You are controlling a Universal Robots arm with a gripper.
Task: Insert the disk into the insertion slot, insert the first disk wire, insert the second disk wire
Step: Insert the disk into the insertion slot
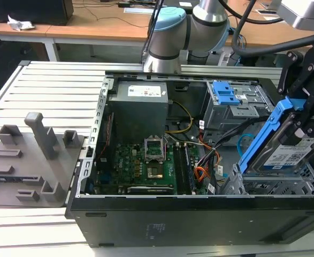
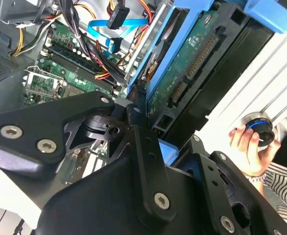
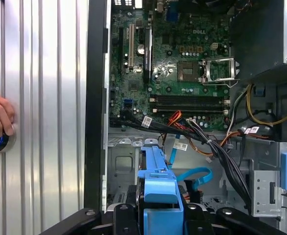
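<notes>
Exterior view | we see the end effector (image 1: 300,122) clamped on the disk (image 1: 286,155) | long axis tilted steeply, lower end over the slot (image 1: 265,187) just beneath

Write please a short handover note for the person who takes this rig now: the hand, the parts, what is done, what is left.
Hand: shut on the disk, held tilted over the slot at the exterior view's right.
Done: disk is gripped and over the slot.
Left: disk not yet seated; the red-orange wire and the light-blue cable lie inside the case, apart from the disk.
</notes>
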